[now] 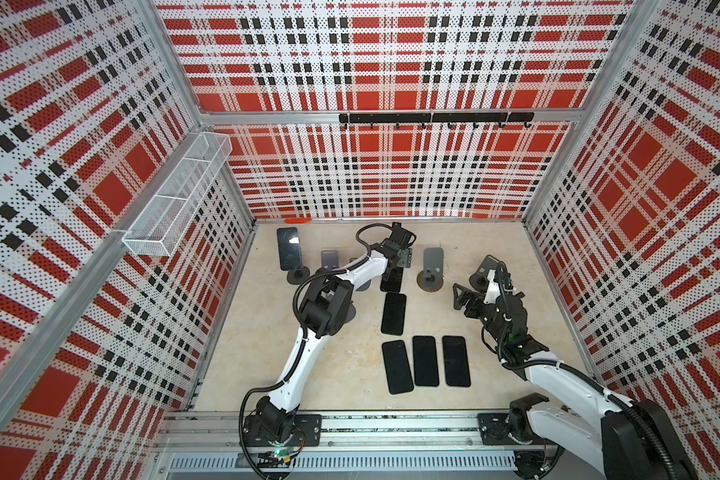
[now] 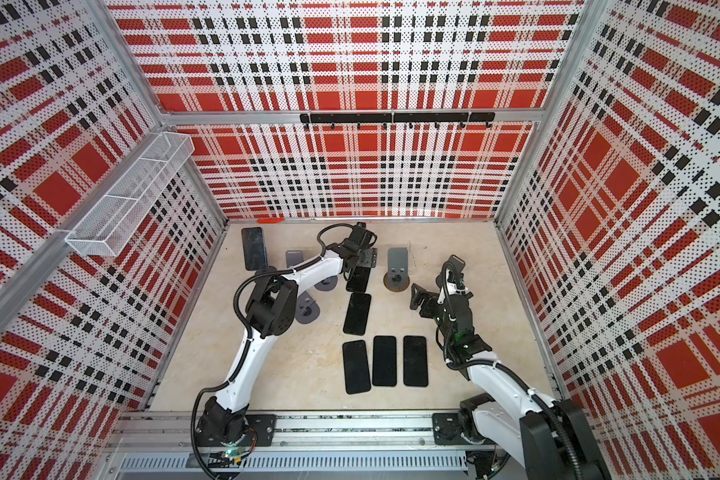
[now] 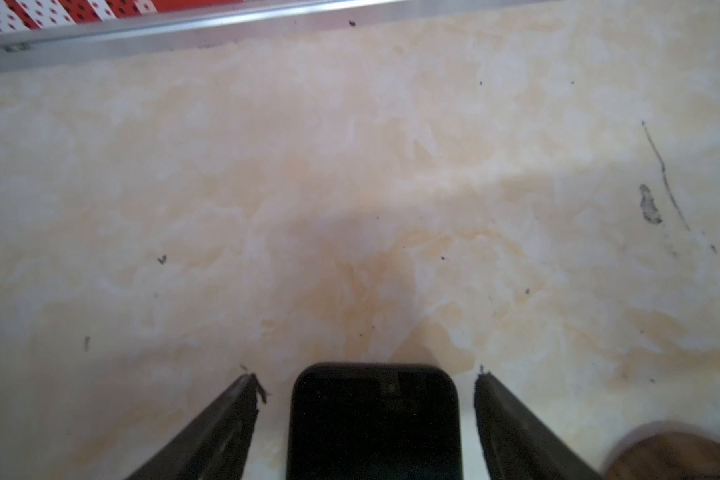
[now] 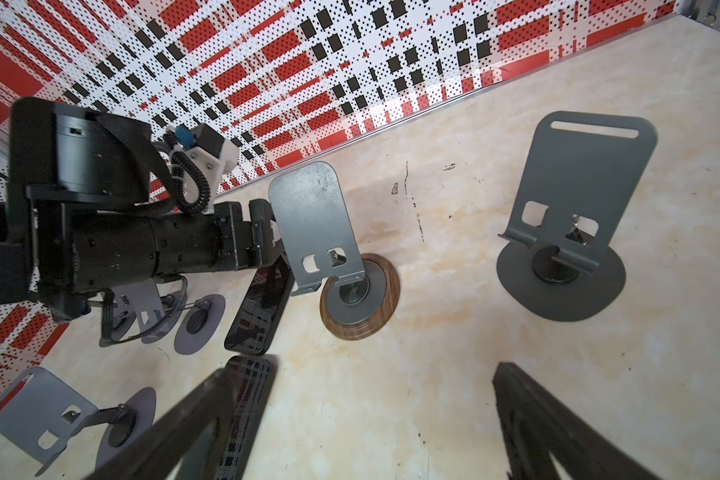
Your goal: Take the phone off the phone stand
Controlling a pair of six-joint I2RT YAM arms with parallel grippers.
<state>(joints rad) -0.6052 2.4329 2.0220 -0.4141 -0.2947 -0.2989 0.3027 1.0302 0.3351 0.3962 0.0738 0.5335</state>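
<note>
A dark phone (image 1: 288, 248) (image 2: 253, 248) leans upright on a phone stand (image 1: 298, 275) at the far left in both top views. My left gripper (image 1: 396, 266) (image 3: 366, 376) is open, low over the far end of another black phone (image 1: 391, 281) (image 3: 375, 424) (image 4: 262, 307) that lies flat on the table. A gap shows between that phone and each finger. To the right, my right gripper (image 1: 460, 296) (image 4: 364, 370) hangs open above bare table with nothing between its fingers.
Empty grey stands: one on a wooden base (image 1: 432, 262) (image 4: 312, 216), one behind the right arm (image 1: 489, 266) (image 4: 587, 174), others near the left arm (image 1: 330, 259) (image 2: 306, 311). Several black phones lie flat mid-table (image 1: 393, 313) (image 1: 425, 360). Plaid walls enclose the table.
</note>
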